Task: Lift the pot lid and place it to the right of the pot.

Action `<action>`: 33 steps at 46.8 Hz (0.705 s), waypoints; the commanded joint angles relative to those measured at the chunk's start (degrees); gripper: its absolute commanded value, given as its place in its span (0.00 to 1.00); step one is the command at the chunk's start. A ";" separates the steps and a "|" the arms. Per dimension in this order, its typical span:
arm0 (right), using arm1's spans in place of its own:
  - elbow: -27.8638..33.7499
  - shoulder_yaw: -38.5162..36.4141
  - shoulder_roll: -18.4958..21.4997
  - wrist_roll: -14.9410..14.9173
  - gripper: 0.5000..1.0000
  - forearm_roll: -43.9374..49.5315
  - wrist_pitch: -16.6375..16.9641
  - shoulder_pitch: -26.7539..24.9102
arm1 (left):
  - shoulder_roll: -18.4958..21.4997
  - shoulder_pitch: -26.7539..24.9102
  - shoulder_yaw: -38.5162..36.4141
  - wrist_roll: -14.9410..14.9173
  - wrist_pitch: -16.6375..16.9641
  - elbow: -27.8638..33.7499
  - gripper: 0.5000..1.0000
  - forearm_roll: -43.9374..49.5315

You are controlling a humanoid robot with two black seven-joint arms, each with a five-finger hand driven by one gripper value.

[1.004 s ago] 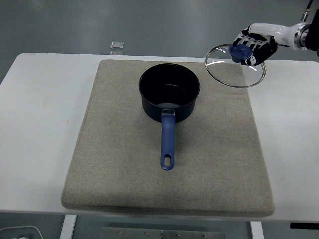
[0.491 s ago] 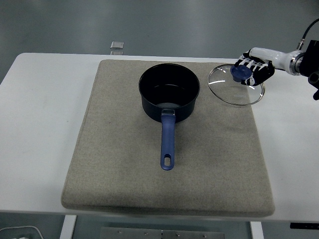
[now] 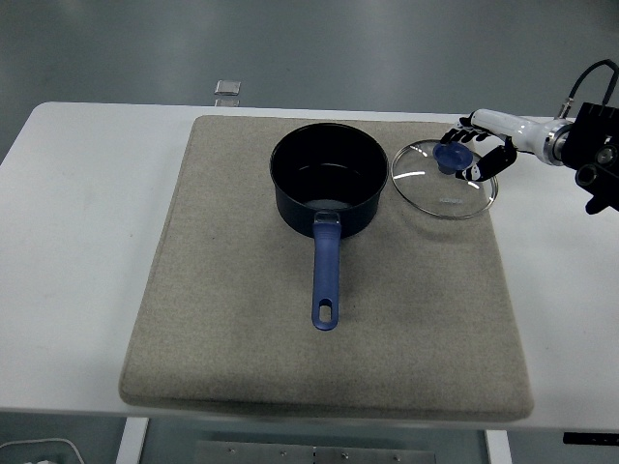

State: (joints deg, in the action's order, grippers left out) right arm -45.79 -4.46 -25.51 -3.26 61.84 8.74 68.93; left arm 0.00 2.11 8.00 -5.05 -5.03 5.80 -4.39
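A dark blue pot [image 3: 329,179] with a blue handle [image 3: 326,275] stands open on the grey mat [image 3: 232,319], its handle pointing to the near edge. The glass pot lid [image 3: 440,188] with a blue knob [image 3: 451,157] lies low on the mat just right of the pot, close to its rim. My right hand [image 3: 476,150] reaches in from the right edge. Its fingers are curled at the knob and still hold it. The left arm is out of view.
The mat covers most of the white table [image 3: 68,242]. A small clear square object [image 3: 226,87] lies at the table's far edge. The right arm's black wrist [image 3: 590,155] sits over the table's right side.
My right hand has carried the lid down and to the left, from tilted in the air off the mat's far right corner to low and flat beside the pot.
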 commanded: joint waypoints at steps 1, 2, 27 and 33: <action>-0.09 -0.54 -0.24 0.01 0.83 -0.23 0.48 0.50 | 0.00 0.00 0.00 0.04 -0.06 0.00 1.00 0.00; -0.09 -0.63 -0.33 0.01 0.83 -0.32 0.48 0.50 | 0.00 0.00 0.00 -0.05 0.02 0.00 1.00 0.00; 0.00 -6.70 -0.33 -2.72 0.83 -27.55 7.60 1.47 | 0.00 0.00 0.00 0.04 -0.06 0.00 1.00 0.00; 0.35 -6.61 -0.16 -2.28 0.83 -38.80 8.48 0.50 | 0.00 0.00 0.00 0.04 -0.06 0.00 1.00 0.00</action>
State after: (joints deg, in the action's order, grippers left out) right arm -45.67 -11.15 -25.84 -5.74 28.47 16.83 69.94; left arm 0.00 2.12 8.00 -5.06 -5.07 5.80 -4.40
